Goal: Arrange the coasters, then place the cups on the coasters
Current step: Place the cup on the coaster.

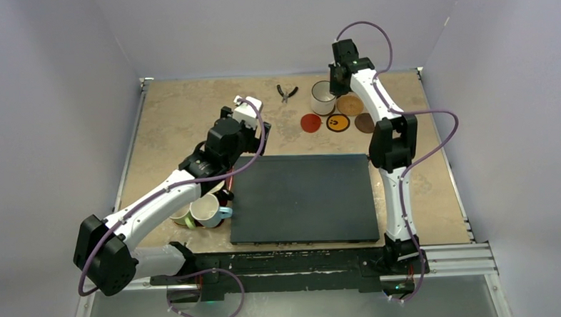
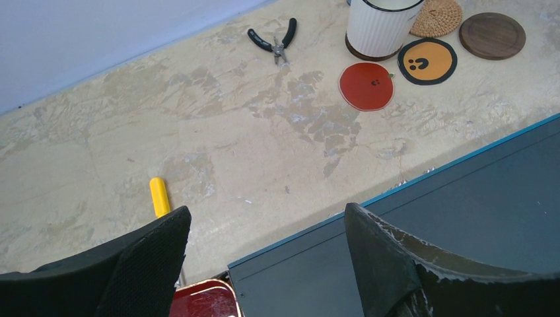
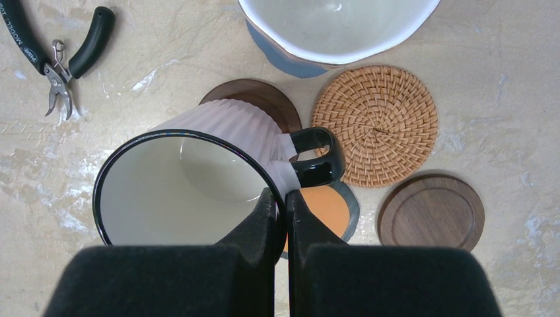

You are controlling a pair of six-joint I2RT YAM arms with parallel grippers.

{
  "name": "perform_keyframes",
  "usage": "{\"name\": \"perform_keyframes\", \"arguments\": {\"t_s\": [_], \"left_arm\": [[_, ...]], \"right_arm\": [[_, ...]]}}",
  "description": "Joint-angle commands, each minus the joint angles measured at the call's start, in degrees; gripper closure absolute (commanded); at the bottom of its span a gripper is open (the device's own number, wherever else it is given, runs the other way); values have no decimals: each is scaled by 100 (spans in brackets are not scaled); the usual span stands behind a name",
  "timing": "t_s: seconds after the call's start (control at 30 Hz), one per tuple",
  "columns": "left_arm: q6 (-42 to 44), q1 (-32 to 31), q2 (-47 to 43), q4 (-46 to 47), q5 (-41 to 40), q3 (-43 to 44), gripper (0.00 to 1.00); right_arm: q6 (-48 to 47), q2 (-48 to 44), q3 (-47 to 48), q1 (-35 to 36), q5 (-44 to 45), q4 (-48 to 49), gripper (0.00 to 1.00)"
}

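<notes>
While the right gripper [image 3: 285, 205] pinches the rim of the white mug [image 3: 224, 122] on a brown coaster [image 3: 264, 99], the left gripper [image 2: 265, 211] hangs open, empty; other mugs [image 1: 205, 208] sit unplaced.

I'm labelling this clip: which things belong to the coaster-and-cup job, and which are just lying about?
Job: white ribbed mug with black handle, pinched at its rim by the right claw; pale mug left of the mat; red round coaster; yellow round coaster with black marks; tan woven round coaster; dark brown wooden round coaster.
Lying about: black-handled pliers; large black rectangular mat; small yellow cylinder.
</notes>
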Motion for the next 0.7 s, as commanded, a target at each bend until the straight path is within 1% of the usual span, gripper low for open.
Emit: {"name": "perform_keyframes", "arguments": {"t_s": [0.0,0.67], "left_arm": [[97,49,10,148,-49,163,18],[97,97,3,152,-5,182,18]], "right_arm": [[-45,-100,454,-75,-78,245,100],[-63,81,565,-151,-168,268,100]]}}
